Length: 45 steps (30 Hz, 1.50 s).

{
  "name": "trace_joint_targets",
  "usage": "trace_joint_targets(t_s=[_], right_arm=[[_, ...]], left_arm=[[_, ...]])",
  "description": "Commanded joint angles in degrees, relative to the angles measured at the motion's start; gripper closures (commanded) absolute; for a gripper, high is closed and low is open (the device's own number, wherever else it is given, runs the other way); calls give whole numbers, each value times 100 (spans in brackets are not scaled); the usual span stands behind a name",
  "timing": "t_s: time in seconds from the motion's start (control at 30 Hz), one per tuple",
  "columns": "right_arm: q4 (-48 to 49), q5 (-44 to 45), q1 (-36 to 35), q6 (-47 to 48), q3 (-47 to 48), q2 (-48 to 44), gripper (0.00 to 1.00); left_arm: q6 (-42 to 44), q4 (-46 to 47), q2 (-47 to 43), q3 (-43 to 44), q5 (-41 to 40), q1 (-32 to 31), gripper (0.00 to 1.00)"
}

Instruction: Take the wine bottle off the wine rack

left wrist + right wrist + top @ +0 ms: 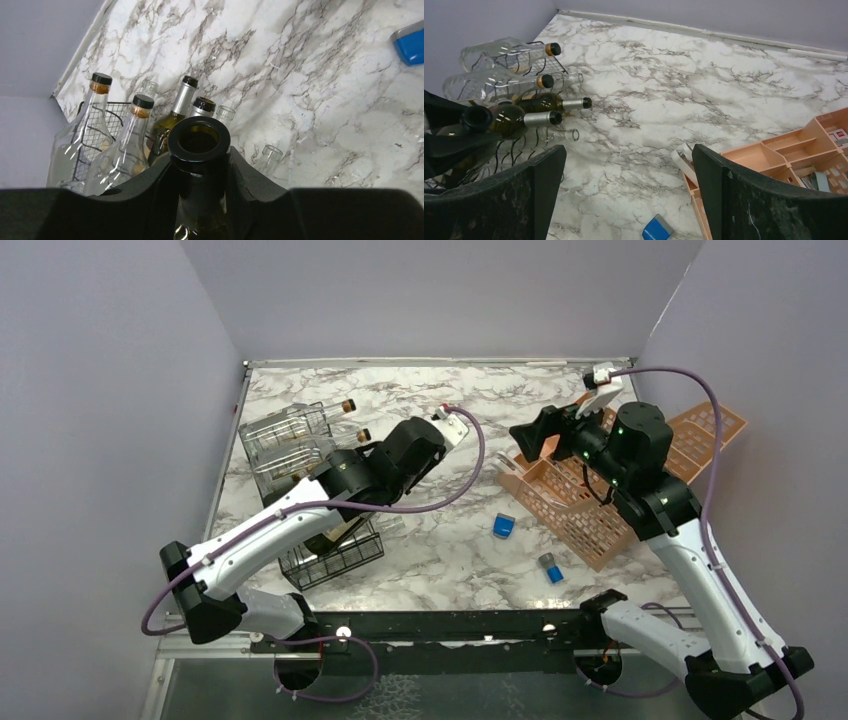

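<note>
Neck of wine bottle is clamped in my left gripper, so pull straight along its wine rack slot; right gripper gapes wide.

Dark uncapped wine bottle on black wine rack.

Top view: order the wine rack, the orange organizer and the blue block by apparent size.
1. orange-pink mesh organizer, largest
2. black wire wine rack, close behind; both are partly covered, so this is unsure
3. blue block, clearly smallest
</note>
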State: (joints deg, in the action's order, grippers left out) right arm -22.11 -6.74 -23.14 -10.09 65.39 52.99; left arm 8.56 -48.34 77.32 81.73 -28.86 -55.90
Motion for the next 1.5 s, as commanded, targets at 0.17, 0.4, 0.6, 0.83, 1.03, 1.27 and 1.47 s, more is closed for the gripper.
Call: trace_joint_targets(t_s=[0.17,0.4,0.6,0.83,1.03,1.27,1.47], right_arm=[[-101,-629,29,-2,202,536,0],[-22,-1307,20,41,163,734,0],[85,-1745,-53,27,213,1015,0],[312,-2197,-399,-36,338,1325,1],[1230,-2946,-1167,-189,207,1487,0],[2862,-3484,-1858,-813,-77,1833,0],[2735,-3265,-1888,-610,286,2056,0]], left_arm=[[-612,298,-657,457,-411,-35,100],[-1011,450,-1201,376,-1007,-37,100],[-1278,890,-1985,7,-1433,-35,100],[-1362,1250,-2385,51,-1449,-35,100],[-1626,1702,-2220,255,-986,-35,100],[-1684,2259,-1756,435,-251,-35,100],[-1428,2452,-1398,457,459,-35,100]])
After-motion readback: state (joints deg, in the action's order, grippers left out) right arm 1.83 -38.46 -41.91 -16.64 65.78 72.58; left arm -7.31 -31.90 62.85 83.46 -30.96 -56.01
